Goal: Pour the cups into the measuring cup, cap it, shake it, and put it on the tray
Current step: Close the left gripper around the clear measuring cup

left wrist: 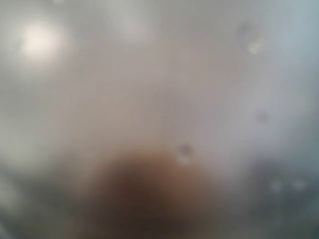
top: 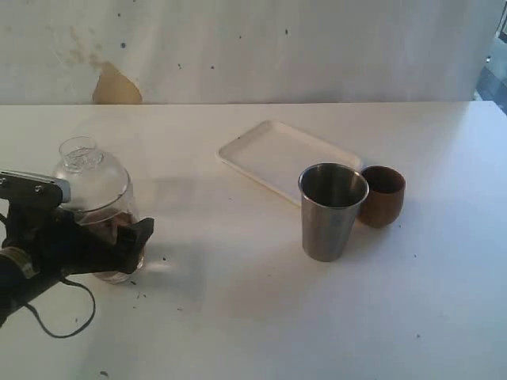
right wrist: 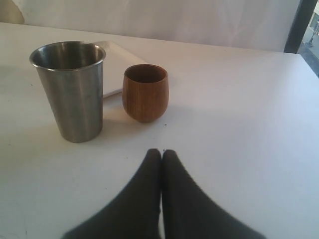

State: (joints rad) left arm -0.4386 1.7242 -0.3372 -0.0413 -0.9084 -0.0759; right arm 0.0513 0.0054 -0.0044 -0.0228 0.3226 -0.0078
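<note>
At the left edge of the counter, we see the measuring cup, clear plastic with a domed clear cap on top and something brown low inside. The left fingers are open around its lower half. The cup is upright; we cannot tell whether its base touches the counter. The left wrist view is only a grey blur with a brown patch.

Well apart to the right, the steel tumbler stands upright with the wooden cup just beside it. Both sit near the corner of the white tray, which holds nothing. The right fingers are pressed together, gripping nothing, and point toward the two cups.

We judge that pouring and capping are done and that shaking is about to begin. The next move calls for a firm grip and a seated cap. After that, the cup must be carried rightward across the counter and set upright inside the tray's rim, clear of the tumbler.
</note>
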